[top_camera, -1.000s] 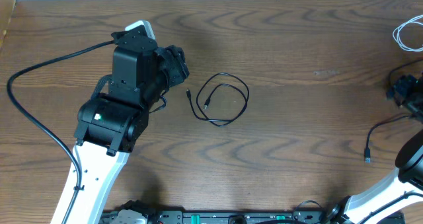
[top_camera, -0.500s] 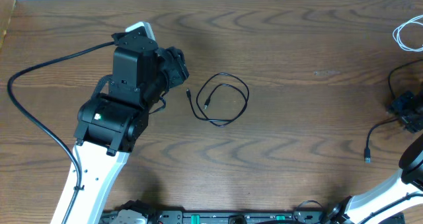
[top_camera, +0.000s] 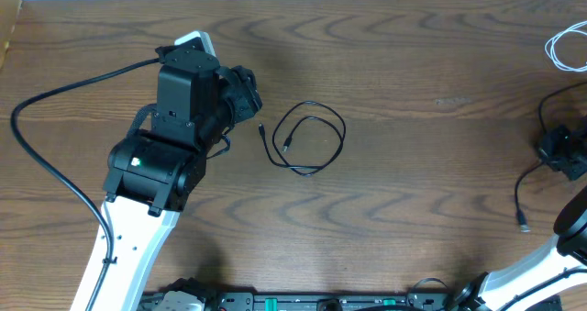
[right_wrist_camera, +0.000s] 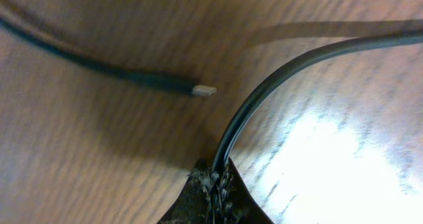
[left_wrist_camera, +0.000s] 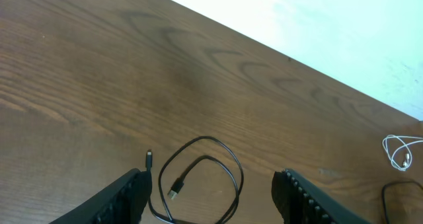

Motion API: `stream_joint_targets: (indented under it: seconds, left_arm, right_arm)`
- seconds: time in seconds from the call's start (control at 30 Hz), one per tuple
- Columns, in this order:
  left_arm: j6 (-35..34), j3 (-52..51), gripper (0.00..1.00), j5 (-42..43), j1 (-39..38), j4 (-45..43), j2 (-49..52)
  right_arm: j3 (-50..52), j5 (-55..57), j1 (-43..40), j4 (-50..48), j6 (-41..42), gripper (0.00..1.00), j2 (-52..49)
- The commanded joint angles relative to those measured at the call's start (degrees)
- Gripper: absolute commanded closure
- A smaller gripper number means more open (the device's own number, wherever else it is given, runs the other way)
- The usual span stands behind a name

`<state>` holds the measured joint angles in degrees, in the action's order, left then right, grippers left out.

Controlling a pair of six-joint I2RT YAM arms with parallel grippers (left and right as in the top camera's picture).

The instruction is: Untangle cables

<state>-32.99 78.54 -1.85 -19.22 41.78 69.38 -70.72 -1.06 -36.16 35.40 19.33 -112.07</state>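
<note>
1. Left arm comes in from the lower left with its elbow bent. The left gripper [top_camera: 244,93] hangs over the table [top_camera: 413,54], just left of the coiled black cable [left_wrist_camera: 201,139]. Jaws well apart, nothing between them.
2. Coiled black cable lies in a loose loop mid-table. One plug end is inside the loop, the other just outside on its left.
3. Right arm enters from the lower right. The right gripper [right_wrist_camera: 213,182] is low by the table's right edge, pinched tight on the second black cable [right_wrist_camera: 284,69], which arcs away to the right.
4. White cable [top_camera: 567,49] is bundled in the far right corner, well apart.
5. Since a second ago, the right gripper has shifted toward the front edge and gone from spread to closed. The trailing plug [top_camera: 523,227] has slid slightly. Left arm and coil are unchanged.
</note>
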Motion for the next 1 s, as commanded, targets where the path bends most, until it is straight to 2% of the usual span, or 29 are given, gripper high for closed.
stream_joint_targets:
  seconds: [0.0,0.27,0.4,0.53,0.63,0.67,0.7,0.73,0.77,0.97]
  left_arm:
    - [0.39,0.44,0.36,-0.13,0.24,-0.02,0.39]
    - [0.39,0.44,0.36,-0.13,0.24,-0.02,0.61]
    - [0.37,0.44,0.36,-0.11,0.24,-0.04,0.61]
    - [0.37,0.44,0.36,-0.11,0.24,-0.04,0.61]
    - [0.37,0.44,0.36,-0.11,0.24,-0.02,0.61]
    - [0.37,0.44,0.36,-0.11,0.24,-0.02,0.61]
    - [0.37,0.44,0.36,-0.11,0.24,-0.02,0.61]
    - [0.37,0.44,0.36,-0.11,0.24,-0.02,0.61]
    - [0.37,0.44,0.36,-0.11,0.24,-0.02,0.61]
    - [0.39,0.44,0.36,-0.11,0.24,0.0,0.61]
  right_arm:
    - [-4.22,-5.75,-0.35,0.35,0.39,0.99,2.29]
    - [-12.52,-8.02,-1.25,-1.79,4.02,0.99,8.24]
    - [-12.85,-0.2,-1.9,-6.6,5.18,0.99,9.38]
    - [-12.85,10.32,-2.34,-8.7,9.79,0.99,8.5]
    - [-12.85,12.61,-2.45,-10.01,12.04,0.99,6.8]
    - [-12.83,12.48,-2.43,-10.64,12.13,0.91,6.05]
    - [-12.85,12.17,-2.43,-11.26,12.15,0.61,5.33]
    - [-12.83,11.54,-2.43,-11.67,12.13,0.26,4.7]
    - [-12.83,10.43,-2.4,-11.87,12.13,0.01,4.0]
    - [-12.85,-1.6,-2.38,-7.26,11.41,0.01,4.24]
